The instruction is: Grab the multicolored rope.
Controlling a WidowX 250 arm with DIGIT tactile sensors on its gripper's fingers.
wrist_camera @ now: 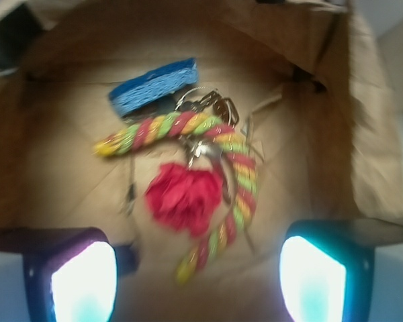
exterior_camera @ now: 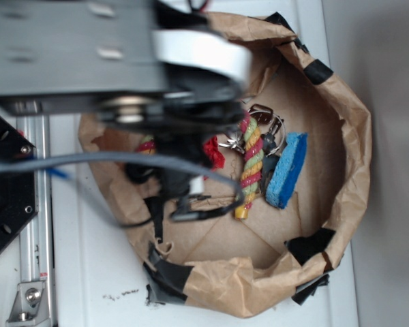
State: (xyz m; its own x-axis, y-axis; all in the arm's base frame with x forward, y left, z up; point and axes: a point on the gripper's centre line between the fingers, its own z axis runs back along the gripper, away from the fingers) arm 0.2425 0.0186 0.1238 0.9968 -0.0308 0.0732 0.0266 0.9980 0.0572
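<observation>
The multicolored rope point(exterior_camera: 253, 162) is a twisted red, yellow and green cord lying on the brown paper floor. In the wrist view the rope point(wrist_camera: 246, 190) bends in an arc around a red flower-shaped cloth point(wrist_camera: 185, 194), and one yellow tip reaches toward the space between my fingers. My gripper point(wrist_camera: 198, 282) hovers above it, open wide, with nothing between the lit fingertips point(wrist_camera: 84, 282). In the exterior view the gripper point(exterior_camera: 191, 197) is mostly hidden under the arm, just left of the rope.
A blue sponge point(exterior_camera: 288, 170) lies beside the rope, also in the wrist view point(wrist_camera: 153, 87). Metal rings and clips point(exterior_camera: 266, 121) sit at the rope's bend. Crumpled paper bag walls point(exterior_camera: 347, 136) ring everything. A grey cable point(exterior_camera: 123, 160) crosses under the arm.
</observation>
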